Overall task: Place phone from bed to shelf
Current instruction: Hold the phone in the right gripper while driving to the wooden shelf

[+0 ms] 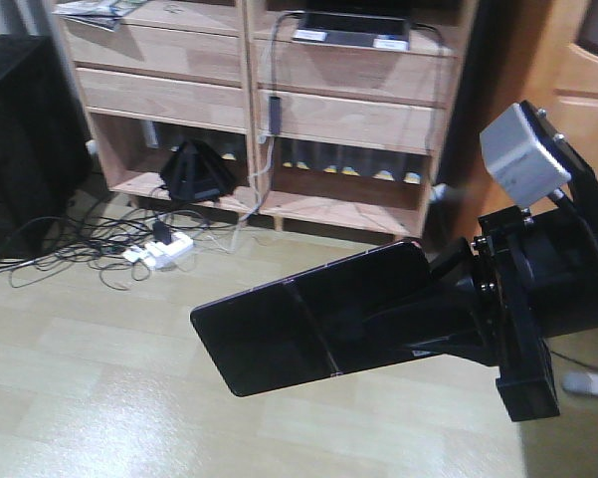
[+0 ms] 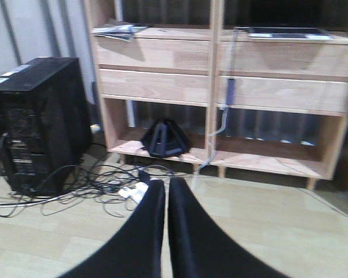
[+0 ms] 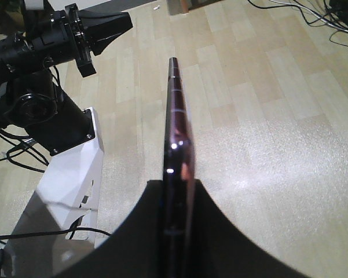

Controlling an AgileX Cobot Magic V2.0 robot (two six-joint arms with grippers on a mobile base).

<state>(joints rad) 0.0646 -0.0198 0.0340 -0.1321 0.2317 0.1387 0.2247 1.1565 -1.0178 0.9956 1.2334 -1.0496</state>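
Observation:
The phone (image 1: 279,334) is a thin glossy black slab with a crease across its middle, held out flat above the pale floor. My right gripper (image 1: 410,317) is shut on its right end. In the right wrist view the phone (image 3: 175,110) shows edge-on with a pinkish rim, clamped between the right gripper (image 3: 175,186) fingers. The shelf (image 1: 348,72) of pale wood stands ahead, across the floor from the phone. My left gripper (image 2: 167,188) is shut with nothing in it and points toward the shelf (image 2: 162,33). The bed is out of view.
A grey laptop (image 1: 353,30) lies on the shelf's right half, papers (image 2: 118,29) on its left. A black pyramid-shaped object (image 1: 194,171) sits in the lowest compartment. Tangled cables and a white power strip (image 1: 159,251) cover the floor beside a black computer tower (image 2: 35,121). The left arm (image 3: 63,40) is beside the phone.

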